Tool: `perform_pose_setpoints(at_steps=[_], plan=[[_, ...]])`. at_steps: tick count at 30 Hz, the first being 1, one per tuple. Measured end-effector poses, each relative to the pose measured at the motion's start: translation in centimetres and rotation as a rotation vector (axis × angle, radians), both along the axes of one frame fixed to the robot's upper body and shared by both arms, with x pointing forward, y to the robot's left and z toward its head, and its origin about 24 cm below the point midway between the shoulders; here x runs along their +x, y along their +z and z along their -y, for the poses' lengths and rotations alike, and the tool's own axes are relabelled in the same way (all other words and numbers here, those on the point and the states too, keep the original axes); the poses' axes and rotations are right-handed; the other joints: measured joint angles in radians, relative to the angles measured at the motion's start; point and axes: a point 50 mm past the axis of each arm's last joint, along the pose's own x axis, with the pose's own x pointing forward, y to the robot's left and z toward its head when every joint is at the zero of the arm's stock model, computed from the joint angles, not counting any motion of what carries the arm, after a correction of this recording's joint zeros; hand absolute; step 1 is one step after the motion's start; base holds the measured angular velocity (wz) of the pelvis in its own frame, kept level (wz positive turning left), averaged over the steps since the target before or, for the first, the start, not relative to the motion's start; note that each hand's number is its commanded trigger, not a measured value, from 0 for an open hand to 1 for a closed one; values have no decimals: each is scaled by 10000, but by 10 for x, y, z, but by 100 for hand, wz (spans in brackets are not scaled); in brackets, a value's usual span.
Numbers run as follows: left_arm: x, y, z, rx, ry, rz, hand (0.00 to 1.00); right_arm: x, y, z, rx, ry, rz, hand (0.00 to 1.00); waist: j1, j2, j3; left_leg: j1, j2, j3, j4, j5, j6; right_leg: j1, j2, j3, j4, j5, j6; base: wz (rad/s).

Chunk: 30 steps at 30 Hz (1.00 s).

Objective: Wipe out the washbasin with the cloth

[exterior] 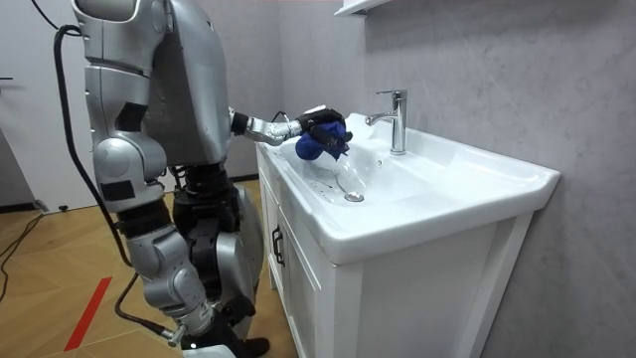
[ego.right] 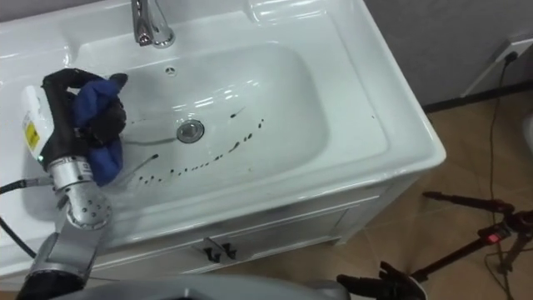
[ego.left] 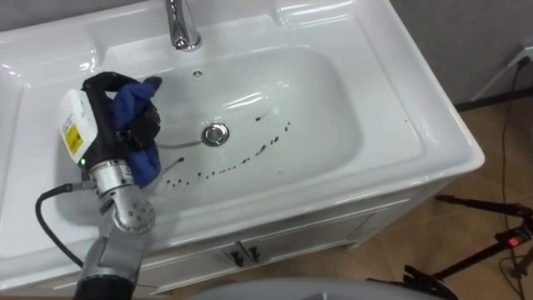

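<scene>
The white basin (ego.left: 391, 125) has a chrome drain (ego.left: 215, 133) at its middle. A trail of dark spots (ego.left: 250, 154) runs across its bottom, from the lower left up toward the right of the drain. My left hand (ego.left: 104, 117) hangs over the basin's left side, shut on a crumpled blue cloth (ego.left: 133, 104). The cloth bulges out of the fist and hangs down beside the wrist, just left of the drain. In the room view I stand at the cabinet's front with that arm stretched out and the cloth (exterior: 310, 147) held above the bowl.
A chrome tap (ego.left: 181, 29) stands at the basin's back edge. White cabinet doors (ego.left: 241, 250) with dark handles lie below the front rim. A black tripod (ego.left: 483, 250) and cables rest on the wooden floor to the right. A grey wall (exterior: 477, 60) runs behind.
</scene>
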Motion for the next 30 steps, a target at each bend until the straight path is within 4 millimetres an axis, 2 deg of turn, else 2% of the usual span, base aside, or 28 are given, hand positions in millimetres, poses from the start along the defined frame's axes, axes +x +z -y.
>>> perform_pose_setpoints(at_steps=[8,12,17,24,30], plan=[[-10,-14,-1,637,-268,-929,100,-4,-1,0,49,-182,-117,0,13,-40,-17,160,25,214,-82,-6,-5,0,24,356,-2,4,-4,-8],[-10,-15,1,1215,-534,-1081,100,-5,-1,0,105,-230,-114,0,10,-42,-40,206,30,220,-145,-9,-9,-7,38,406,-5,6,-7,-1],[-12,-19,0,1580,-647,-1502,100,-5,0,1,171,-283,-146,0,-6,-38,-114,236,30,229,-126,-9,-10,22,49,502,-2,6,-8,0],[-11,-31,-10,1901,-605,-2549,100,-5,0,1,112,-403,-146,0,-38,-19,-99,355,44,235,-121,-26,-31,158,63,577,-2,6,-9,-1],[-14,-44,-18,1960,-414,-3428,100,-8,-1,2,99,-498,-466,0,-260,20,-107,364,49,288,-118,-42,-30,163,69,660,2,8,-11,-3]])
